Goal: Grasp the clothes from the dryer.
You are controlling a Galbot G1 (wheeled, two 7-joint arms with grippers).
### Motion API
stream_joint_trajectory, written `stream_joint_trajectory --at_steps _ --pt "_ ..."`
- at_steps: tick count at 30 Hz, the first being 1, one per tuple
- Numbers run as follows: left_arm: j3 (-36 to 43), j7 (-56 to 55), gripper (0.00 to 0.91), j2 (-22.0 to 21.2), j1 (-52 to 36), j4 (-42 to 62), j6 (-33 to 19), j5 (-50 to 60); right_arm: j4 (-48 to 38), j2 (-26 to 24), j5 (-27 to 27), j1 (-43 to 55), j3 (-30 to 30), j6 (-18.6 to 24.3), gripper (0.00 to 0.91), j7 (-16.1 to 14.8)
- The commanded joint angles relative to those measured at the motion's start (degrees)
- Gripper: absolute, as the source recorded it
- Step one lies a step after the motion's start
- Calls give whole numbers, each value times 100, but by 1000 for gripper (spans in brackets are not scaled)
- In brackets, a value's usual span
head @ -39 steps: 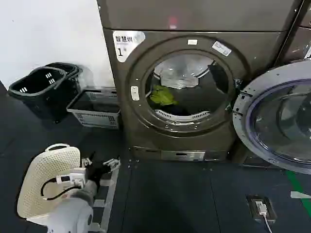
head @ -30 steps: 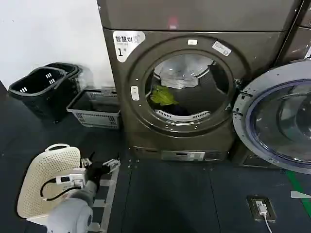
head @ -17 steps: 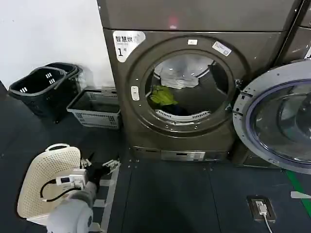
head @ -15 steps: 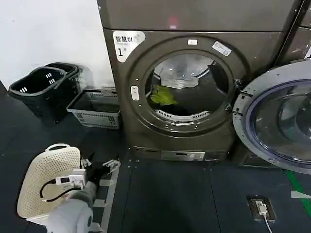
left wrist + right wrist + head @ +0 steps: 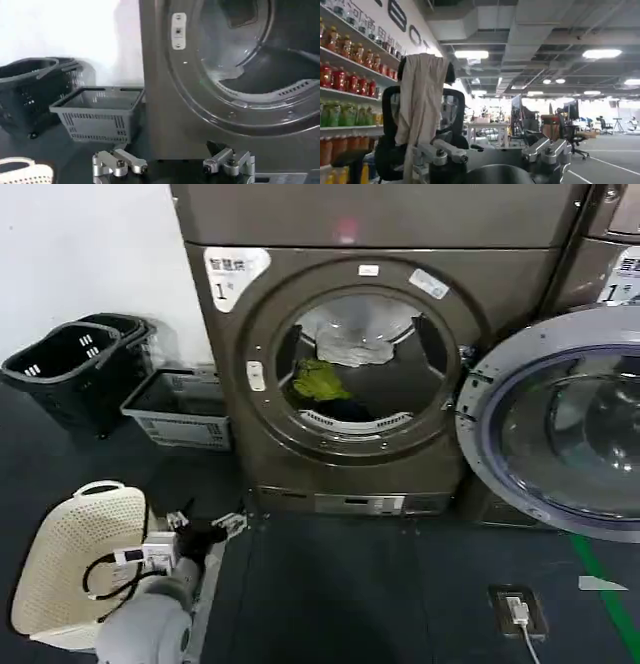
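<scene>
The brown dryer (image 5: 340, 474) stands with its round door (image 5: 555, 434) swung open to the right. Inside the drum lie a green garment (image 5: 318, 381), a white garment (image 5: 345, 344) behind it and something dark (image 5: 345, 410) at the bottom. My left gripper (image 5: 208, 522) hangs low near the floor, left of the dryer and well short of the opening. It is open with nothing between its fingers (image 5: 175, 169), facing the dryer's front (image 5: 165, 100). My right gripper (image 5: 495, 156) is open too, pointed at an office room with a chair (image 5: 420, 125), away from the dryer.
Two black baskets (image 5: 60, 364) and a grey crate (image 5: 180, 406) stand against the wall left of the dryer. A cream basket (image 5: 70, 559) sits on the floor by my left arm. A floor socket (image 5: 515, 609) lies at the right.
The whole scene has slid to the left in the head view, bringing more of the open door into view. The left gripper keeps its place low at the left.
</scene>
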Motion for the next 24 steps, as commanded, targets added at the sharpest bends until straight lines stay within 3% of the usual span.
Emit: stream_joint_trajectory --at_steps 1,24 --pt "-3 11 907 4 10 -10 281 -14 -14 -2 4 3 6 11 907 15" --pt "59 99 907 -8 11 31 281 42 -43 76 -14 27 2 52 907 -8"
